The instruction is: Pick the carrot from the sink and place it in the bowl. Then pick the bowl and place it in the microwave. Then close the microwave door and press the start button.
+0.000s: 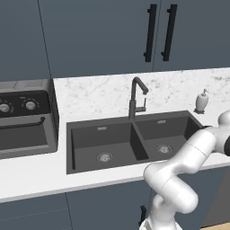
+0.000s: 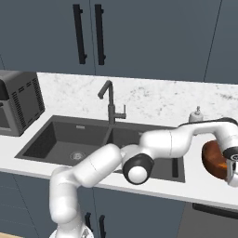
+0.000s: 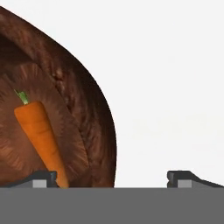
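- One carrot [image 3: 40, 135] lies inside the bowl [image 3: 94, 118], right of the sink [image 1: 108, 143].
- Gripper [image 3: 111, 177] hangs open, empty, jaws straddling the bowl's rim.
- Lower squarely, pinch the rim firmly, lift level.

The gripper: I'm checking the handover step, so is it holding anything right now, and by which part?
Nothing. The gripper is open, and the carrot lies loose inside the bowl.
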Robot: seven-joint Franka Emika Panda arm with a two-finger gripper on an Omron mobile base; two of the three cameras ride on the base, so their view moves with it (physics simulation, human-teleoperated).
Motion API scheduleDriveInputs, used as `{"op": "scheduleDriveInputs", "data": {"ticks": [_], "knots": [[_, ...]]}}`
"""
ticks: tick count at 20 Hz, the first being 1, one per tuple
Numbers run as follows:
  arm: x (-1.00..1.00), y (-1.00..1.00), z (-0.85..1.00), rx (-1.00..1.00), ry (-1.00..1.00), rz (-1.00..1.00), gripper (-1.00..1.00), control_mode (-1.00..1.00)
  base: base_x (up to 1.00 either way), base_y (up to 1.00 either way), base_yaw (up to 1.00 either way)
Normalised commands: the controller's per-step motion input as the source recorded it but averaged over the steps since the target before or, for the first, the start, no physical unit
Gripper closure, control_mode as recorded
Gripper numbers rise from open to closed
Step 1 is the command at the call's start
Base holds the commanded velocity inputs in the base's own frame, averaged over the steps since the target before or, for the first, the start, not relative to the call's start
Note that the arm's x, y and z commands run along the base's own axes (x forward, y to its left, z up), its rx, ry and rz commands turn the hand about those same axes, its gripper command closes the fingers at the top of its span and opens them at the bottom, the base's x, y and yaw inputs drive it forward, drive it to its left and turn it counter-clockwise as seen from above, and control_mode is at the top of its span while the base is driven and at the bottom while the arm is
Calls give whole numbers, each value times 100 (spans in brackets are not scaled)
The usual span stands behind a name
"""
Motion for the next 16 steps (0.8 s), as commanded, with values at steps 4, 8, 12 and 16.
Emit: {"op": "scheduleDriveInputs", "data": {"ticks": [4,8,12,16], "knots": [[0,0,-21,0,-7,0,-100,-100,0,0,0],[0,0,-7,0,-4,0,-100,-100,0,0,0],[0,0,0,0,0,0,-100,-100,0,0,0],[5,0,0,0,0,0,-100,-100,0,0,0]]}}
